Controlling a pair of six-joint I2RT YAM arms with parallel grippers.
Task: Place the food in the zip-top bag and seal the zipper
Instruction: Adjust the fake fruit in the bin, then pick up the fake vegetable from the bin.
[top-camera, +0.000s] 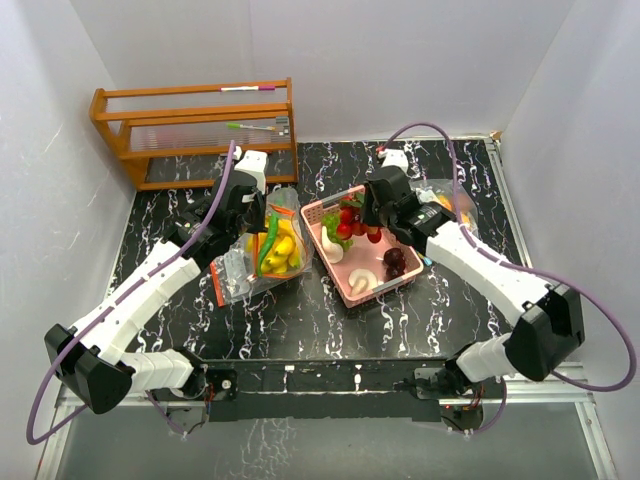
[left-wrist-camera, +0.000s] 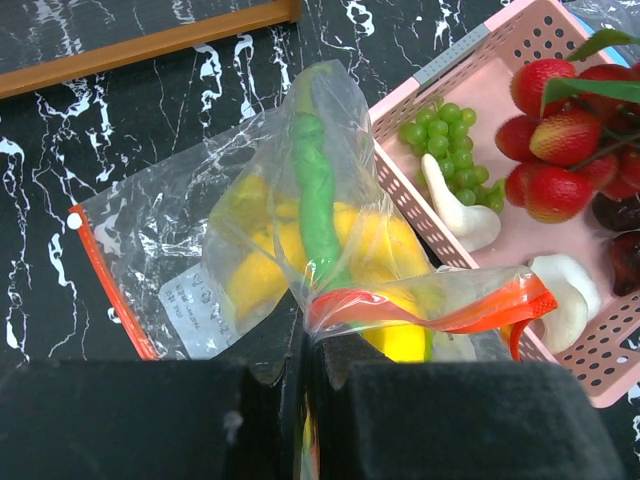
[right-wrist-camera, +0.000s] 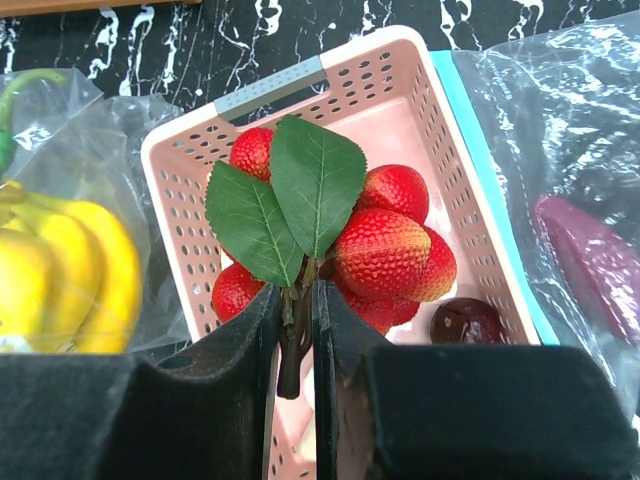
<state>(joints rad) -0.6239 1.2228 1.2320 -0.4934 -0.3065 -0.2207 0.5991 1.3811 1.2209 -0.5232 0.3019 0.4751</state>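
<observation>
Food: red berry bunch (right-wrist-camera: 385, 250) above pink tray (right-wrist-camera: 175, 190) mid-surface, stem lengthwise toward the right hand (right-wrist-camera: 297, 300) pinching it, leaves pointing away. Left hand (left-wrist-camera: 305, 345) pinches the zip-top bag (left-wrist-camera: 190, 230) mouth.

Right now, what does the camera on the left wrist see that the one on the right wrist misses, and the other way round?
Only the left wrist view: green grapes, white mushroom-like pieces, and the orange zipper strip pinched in the left gripper. Only the right wrist view: the berry stem clamped in the right gripper, and a second clear bag holding something purple. Both: the pink tray, the red berries, and the yellow bananas inside the zip-top bag.
</observation>
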